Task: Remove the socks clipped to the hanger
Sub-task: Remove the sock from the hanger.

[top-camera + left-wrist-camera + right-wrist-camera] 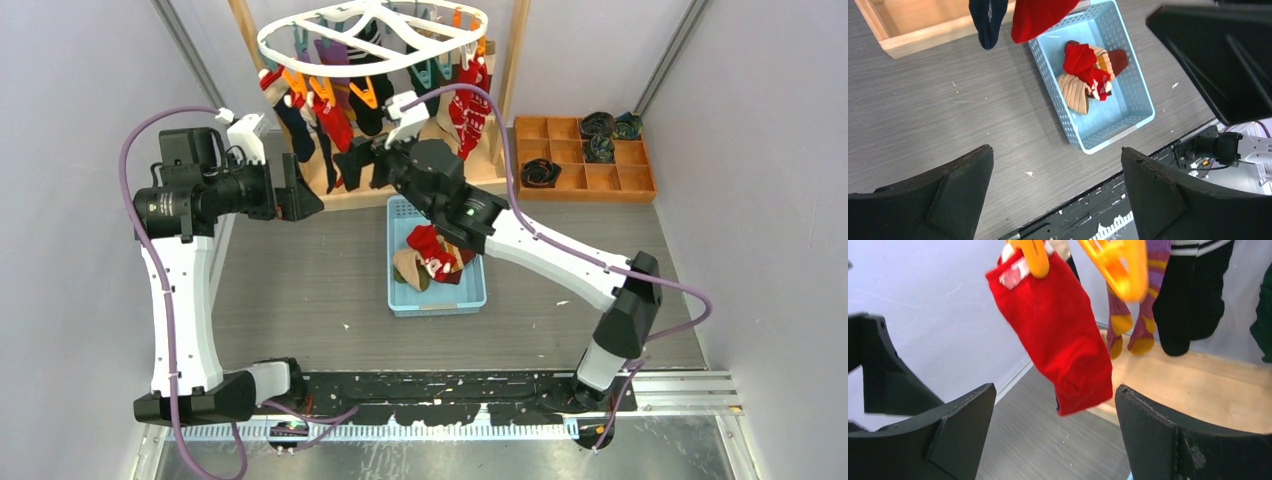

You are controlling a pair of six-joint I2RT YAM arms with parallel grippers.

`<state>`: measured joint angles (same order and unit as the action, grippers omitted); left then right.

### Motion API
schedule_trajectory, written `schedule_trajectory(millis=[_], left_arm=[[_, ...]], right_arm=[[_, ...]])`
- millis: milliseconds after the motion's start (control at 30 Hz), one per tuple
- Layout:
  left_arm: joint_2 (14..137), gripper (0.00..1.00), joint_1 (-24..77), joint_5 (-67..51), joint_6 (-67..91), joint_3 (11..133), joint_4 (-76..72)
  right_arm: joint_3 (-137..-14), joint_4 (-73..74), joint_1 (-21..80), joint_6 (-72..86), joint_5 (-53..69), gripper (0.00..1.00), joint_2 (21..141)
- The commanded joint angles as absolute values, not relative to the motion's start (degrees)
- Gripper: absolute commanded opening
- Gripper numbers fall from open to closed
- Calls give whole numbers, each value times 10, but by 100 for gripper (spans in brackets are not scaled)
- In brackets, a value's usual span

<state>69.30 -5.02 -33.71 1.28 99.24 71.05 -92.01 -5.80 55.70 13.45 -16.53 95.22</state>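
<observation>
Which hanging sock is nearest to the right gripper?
The red fabric sock under an orange clip: it hangs ahead of the open right gripper; the purple-striped sock and black sock hang farther back.

Found bare table (290, 290) left of the blue basket (437, 308), free for passage; saw another clear strip between basket and wooden tray (585, 195). Met a close curtain of socks (335, 125) under the hanger (340, 67), barring the way to the back wall; found only narrow gaps between neighbours. Saw a red sock (1058, 335) dangling dead ahead of the spread right hand (1053, 390); saw the left hand (305, 195) crowding near beside it, and more hanging socks closing off the right.
</observation>
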Motion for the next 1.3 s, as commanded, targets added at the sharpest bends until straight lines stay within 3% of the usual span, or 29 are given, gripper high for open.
schedule_trajectory(millis=[0,200,300,367,467,533,967,1267], left_arm=[[701,99,-54,-352,3,1021,745],[697,99,-56,-364,-13,1027,754],[695,98,-56,-366,-19,1027,759],[693,97,-55,-366,-24,1027,762],[691,94,-56,-362,-31,1026,767],[691,91,-55,-371,-37,1018,769],[675,86,-53,-548,-24,992,723],[676,87,24,-632,88,955,620]], right_arm=[[-1011,-46,552,103,-166,94,1015],[-1081,-35,555,99,-184,88,1080],[-1107,-32,556,93,-208,76,1101],[-1121,-28,556,93,-212,58,1108],[-1116,-18,556,108,-189,13,1090],[-1093,-17,556,122,-164,1,1064],[-877,-18,547,300,106,1,834],[-797,-98,545,404,173,1,777]])
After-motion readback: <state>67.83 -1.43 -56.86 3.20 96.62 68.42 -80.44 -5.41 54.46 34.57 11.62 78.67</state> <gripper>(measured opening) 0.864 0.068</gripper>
